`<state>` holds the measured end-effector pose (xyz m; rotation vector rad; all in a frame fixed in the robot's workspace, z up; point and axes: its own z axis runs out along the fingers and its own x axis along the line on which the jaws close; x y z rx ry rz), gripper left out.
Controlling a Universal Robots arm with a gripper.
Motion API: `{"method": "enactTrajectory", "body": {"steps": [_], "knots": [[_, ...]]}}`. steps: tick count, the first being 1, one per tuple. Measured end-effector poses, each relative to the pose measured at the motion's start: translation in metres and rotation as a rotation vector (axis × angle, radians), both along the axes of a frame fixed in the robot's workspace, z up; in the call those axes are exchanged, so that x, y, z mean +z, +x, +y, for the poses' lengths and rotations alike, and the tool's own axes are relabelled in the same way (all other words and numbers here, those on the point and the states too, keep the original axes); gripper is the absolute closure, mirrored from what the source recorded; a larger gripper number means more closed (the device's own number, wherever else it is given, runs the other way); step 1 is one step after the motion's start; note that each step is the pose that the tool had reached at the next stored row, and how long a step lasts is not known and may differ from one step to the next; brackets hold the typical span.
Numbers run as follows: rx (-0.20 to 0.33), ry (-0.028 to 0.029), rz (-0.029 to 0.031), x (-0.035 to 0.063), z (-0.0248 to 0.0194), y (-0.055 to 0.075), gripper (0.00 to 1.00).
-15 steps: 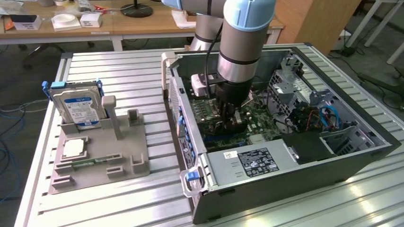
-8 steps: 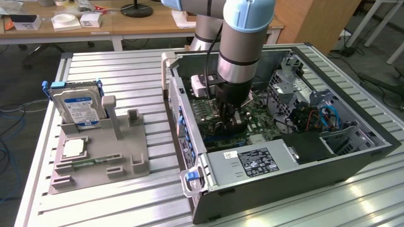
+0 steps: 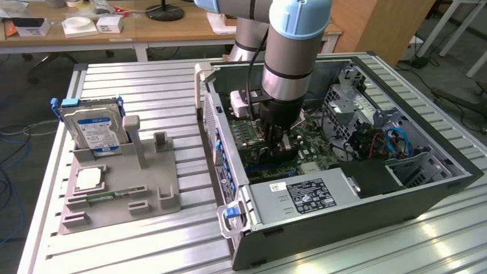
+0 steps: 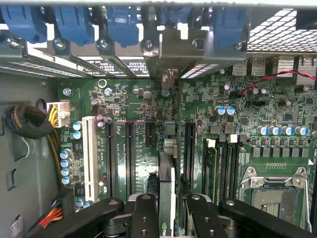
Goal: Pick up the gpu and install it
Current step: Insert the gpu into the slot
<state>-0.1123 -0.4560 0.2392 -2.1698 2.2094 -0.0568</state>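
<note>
Silver hard drive (image 3: 93, 128) upright in grey holder (image 3: 122, 197) (processor chip (image 3: 90, 178) below), beside open computer case (image 3: 365, 200).

The exterior view was evenly and brightly lit from overhead, with pale glare streaks on the ribbed metal surface (image 3: 152, 85) near the bottom corner at the exterior view's right. The computer case (image 3: 426, 197) held light shadow inside. In the wrist view the motherboard (image 4: 148, 114) was dimmer but sharp, and the nearby claw (image 4: 166, 218) looked soft.
</note>
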Motion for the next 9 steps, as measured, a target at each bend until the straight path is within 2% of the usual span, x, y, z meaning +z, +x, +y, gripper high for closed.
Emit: {"method": "enactTrajectory", "body": {"steps": [5,9], "knots": [[0.0,-0.0004,0.0002,-0.0014,0.0,0.0,0.74],[0.0,-0.0005,0.0005,-0.008,-0.0001,-0.0009,0.74]]}}
